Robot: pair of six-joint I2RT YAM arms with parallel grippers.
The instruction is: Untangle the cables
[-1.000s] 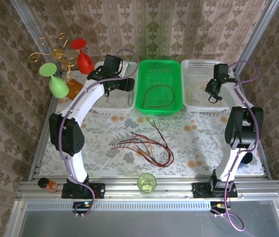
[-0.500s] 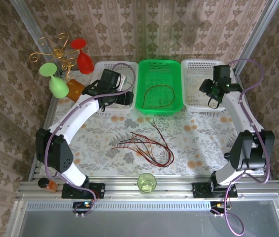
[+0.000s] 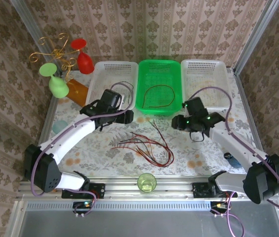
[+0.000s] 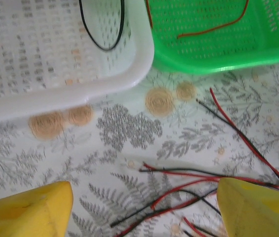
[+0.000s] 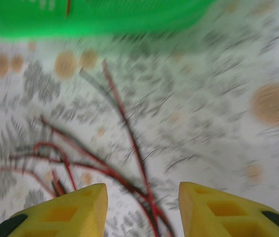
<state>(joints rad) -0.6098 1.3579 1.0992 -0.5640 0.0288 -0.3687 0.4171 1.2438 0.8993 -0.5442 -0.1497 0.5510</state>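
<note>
**Red and black cables loose on the cloth, both claws open above them**

The main bundle of thin red and black cables (image 3: 144,145) lies on the floral-print tablecloth (image 3: 100,148) near the middle of the table, in front of the baskets. Its strands cross at the left, fan out and curl round at the right. They overlap too much for an exact count.

Two more cables lie apart from the bundle. One red-and-dark cable (image 3: 158,96) is curled in the green perforated plastic basket (image 3: 159,111). One black cable (image 3: 124,89) lies in the left white perforated plastic basket (image 3: 115,64). There are three baskets in a row at the far side, with the right white perforated plastic basket (image 3: 203,62) completing it.

The left gripper (image 3: 128,117) hovers just in front of the left white basket, beyond the bundle's left part. In its wrist view its two yellow fingers (image 4: 26,207) stand wide apart, holding nothing, with the strands on the cloth below.

The right gripper (image 3: 178,122) hangs in front of the green basket, just right of the bundle's far end. Its two yellow fingers (image 5: 65,212) are parted more narrowly and clamp nothing, though that view is blurred.

One translucent green cup (image 3: 147,182) stands at the near edge. In the far left corner are two plastic goblets, one green (image 3: 55,81) and one red (image 3: 83,57), by a gold curly wire stand (image 3: 51,54). One amber block (image 3: 75,91) sits beside them.
</note>
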